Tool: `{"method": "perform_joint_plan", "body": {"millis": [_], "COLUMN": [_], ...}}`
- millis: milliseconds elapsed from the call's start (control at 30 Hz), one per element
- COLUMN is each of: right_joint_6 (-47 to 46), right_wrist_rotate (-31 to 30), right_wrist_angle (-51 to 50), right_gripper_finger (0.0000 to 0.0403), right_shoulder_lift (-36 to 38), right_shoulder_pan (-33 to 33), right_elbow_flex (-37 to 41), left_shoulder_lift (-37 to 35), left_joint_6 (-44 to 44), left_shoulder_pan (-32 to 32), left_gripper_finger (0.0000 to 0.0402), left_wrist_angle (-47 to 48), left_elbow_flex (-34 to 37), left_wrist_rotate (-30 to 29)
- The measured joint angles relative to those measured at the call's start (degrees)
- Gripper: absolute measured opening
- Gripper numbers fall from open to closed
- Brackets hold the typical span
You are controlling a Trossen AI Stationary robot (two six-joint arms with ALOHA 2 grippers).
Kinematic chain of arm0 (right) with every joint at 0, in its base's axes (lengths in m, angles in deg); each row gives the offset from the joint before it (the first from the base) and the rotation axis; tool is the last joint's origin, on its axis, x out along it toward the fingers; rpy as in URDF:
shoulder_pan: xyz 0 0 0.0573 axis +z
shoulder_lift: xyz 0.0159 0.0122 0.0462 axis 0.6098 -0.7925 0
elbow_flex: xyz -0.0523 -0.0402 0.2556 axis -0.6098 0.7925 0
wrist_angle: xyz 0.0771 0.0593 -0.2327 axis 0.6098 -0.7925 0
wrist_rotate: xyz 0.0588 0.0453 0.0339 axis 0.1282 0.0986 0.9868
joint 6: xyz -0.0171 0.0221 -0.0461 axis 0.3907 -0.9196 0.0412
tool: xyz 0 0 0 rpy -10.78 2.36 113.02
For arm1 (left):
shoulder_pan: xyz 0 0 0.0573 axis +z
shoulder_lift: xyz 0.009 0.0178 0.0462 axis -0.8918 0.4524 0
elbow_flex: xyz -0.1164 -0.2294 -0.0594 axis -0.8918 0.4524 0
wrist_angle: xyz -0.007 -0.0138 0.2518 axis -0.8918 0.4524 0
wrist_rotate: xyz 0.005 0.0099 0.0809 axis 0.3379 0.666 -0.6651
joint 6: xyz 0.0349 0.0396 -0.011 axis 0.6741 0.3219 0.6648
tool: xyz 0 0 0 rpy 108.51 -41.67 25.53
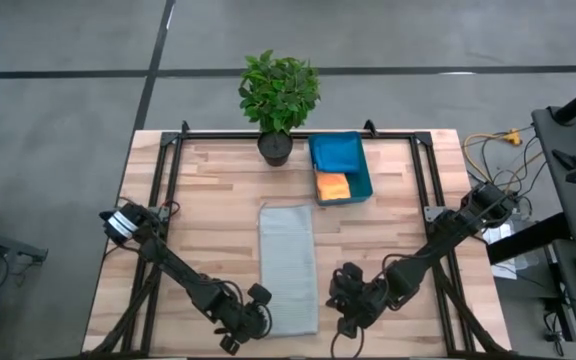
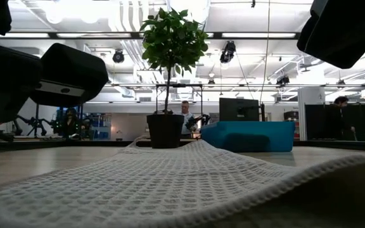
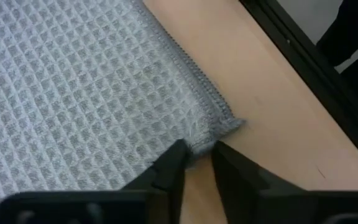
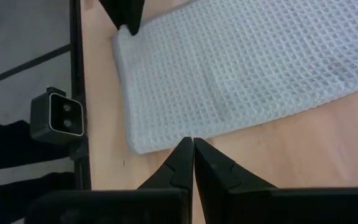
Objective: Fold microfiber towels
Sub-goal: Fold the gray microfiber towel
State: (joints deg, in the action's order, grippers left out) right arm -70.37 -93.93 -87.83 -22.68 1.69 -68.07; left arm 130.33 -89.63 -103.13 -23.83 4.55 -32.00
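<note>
A pale grey waffle towel (image 1: 288, 265) lies flat on the wooden table as a long strip running from far to near. My left gripper (image 1: 258, 318) is down at the strip's near left corner, its fingers closing on that corner in the left wrist view (image 3: 199, 149). My right gripper (image 4: 193, 148) is shut and holds nothing. It hovers just off the strip's near right corner (image 4: 140, 144). An orange towel (image 1: 332, 186) lies inside the teal bin (image 1: 365, 172). My left gripper is about to pinch the grey towel's near left corner (image 3: 201, 134) between its two fingers, at the hemmed edge. The fingers come slanting down from the table's near left side. The rest of the towel lies flat on the table; one layer or several, I cannot tell.
A potted plant (image 1: 278, 95) stands at the far edge beside the teal bin. A black frame rail (image 1: 168, 190) runs along each side of the table. A small camera block (image 4: 58, 118) sits at the near edge. Bare wood shows left and right of the strip.
</note>
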Motion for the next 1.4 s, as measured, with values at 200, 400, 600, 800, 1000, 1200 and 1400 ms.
{"method": "perform_joint_plan", "body": {"millis": [200,400,600,800,1000,1200,1400], "right_joint_6": [1.17,11.94,29.9,44.76,52.73,57.55,56.86], "right_wrist_rotate": [-2.55,-2.72,6.18,7.1,7.17,7.23,5.72], "right_wrist_angle": [2.74,13.03,16.13,16.3,16.86,16.68,9.43], "right_gripper_finger": [0.0009,0.0012,0.007,0.0157,0.019,0.0164,0.0073], "right_shoulder_lift": [-0.19,-3.59,-9.33,-11.65,-13.68,-18.02,-21.64], "right_shoulder_pan": [0.0,-0.07,-0.15,-0.17,-0.28,-0.23,-0.04], "right_elbow_flex": [0.04,0.07,0.09,0.04,0.04,-3.04,-10.48], "left_shoulder_lift": [0.13,-0.04,-0.67,-1.29,-1.29,-1.31,-1.64], "left_joint_6": [0.65,1.52,4.42,4.47,4.23,4.25,4.52], "left_shoulder_pan": [0.27,0.61,0.67,0.7,0.7,0.7,0.7], "left_gripper_finger": [0.0007,0.0002,0.0001,0.0,0.0,0.0,0.0], "left_wrist_angle": [-0.13,0.1,0.33,0.93,0.95,0.88,1.08], "left_elbow_flex": [-0.09,-0.07,0.0,0.15,0.15,0.22,0.24], "left_wrist_rotate": [0.08,0.48,0.48,0.17,0.11,0.09,0.03]}}
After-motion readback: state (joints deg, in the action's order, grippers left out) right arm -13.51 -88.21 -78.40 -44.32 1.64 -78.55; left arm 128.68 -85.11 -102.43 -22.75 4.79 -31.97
